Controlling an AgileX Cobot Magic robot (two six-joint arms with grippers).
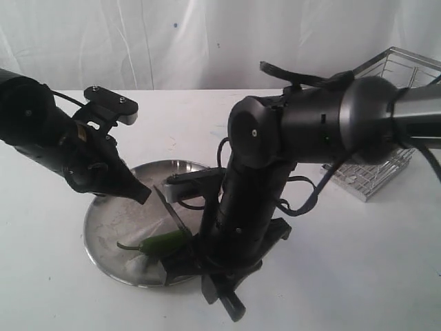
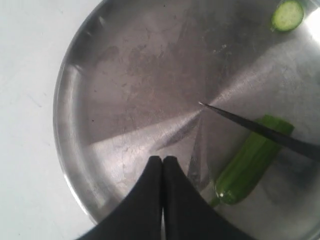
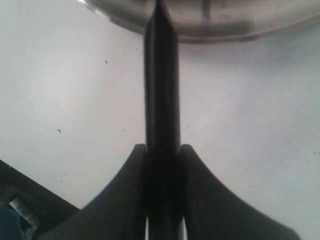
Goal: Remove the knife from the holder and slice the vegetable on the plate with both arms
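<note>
Knife [image 3: 161, 75] handle is being pinched by the right gripper [image 3: 162, 150] beside the plate [image 2: 75, 115], blade over the vegetable [image 2: 250, 160] lying on it. Left gripper [image 2: 162, 159] fingers are being pressed together, empty; the light, likely slippery vegetable should be pinned near its stem.

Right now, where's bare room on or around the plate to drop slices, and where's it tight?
Free: the plate between its rim and the knife tip; the table in front of the holder. Crowded: around the chili under the blade, with the shut left hand close.
</note>
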